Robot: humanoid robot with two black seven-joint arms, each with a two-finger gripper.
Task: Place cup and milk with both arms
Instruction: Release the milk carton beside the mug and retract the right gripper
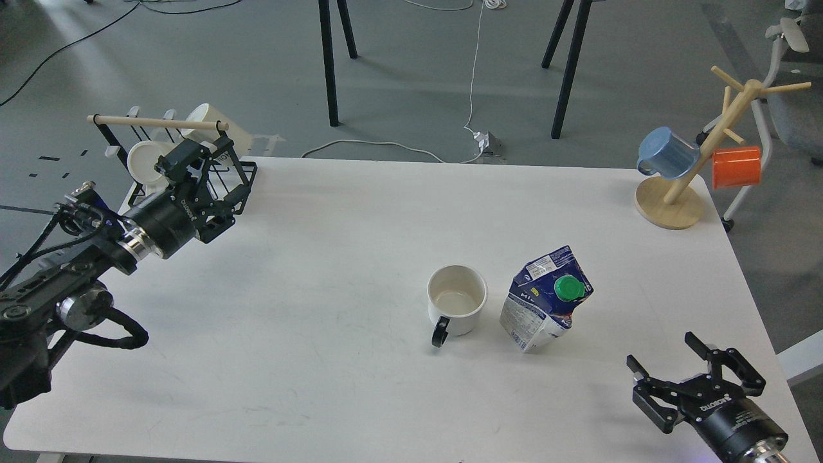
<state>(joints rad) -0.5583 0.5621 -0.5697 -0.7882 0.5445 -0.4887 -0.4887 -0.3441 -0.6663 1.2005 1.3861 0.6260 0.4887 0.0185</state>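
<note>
Right gripper (697,373) spread wide, empty, low at near right of the white table (308,360), well apart from both targets. Left gripper (193,168) up at far left beside the black wire dish rack (238,177); fingers overlap the rack, so cannot tell if spread or closed.

Squat white mug with cream inside and thin black loop handle (456,301): upright, mid-table slightly right, handle facing near-left. Looks empty. Probably ceramic or enamel: stiff, glazed and slippery, chips if knocked. Best hold judged across rim wall, one finger inside, or around the body; handle loop too thin to trust.

Dark blue and white milk carton with round green screw cap (546,302): just right of the mug, small gap, not touching. Upright, walls creased. Soft card, crushes under hard squeeze; weight unknown, could slosh. Grip mid-body across flat faces, light force, below slanted top.

Further out: white cups in the rack; wooden mug tree (669,202) far right with blue mug (665,153) and orange mug (736,167). Not involved.
</note>
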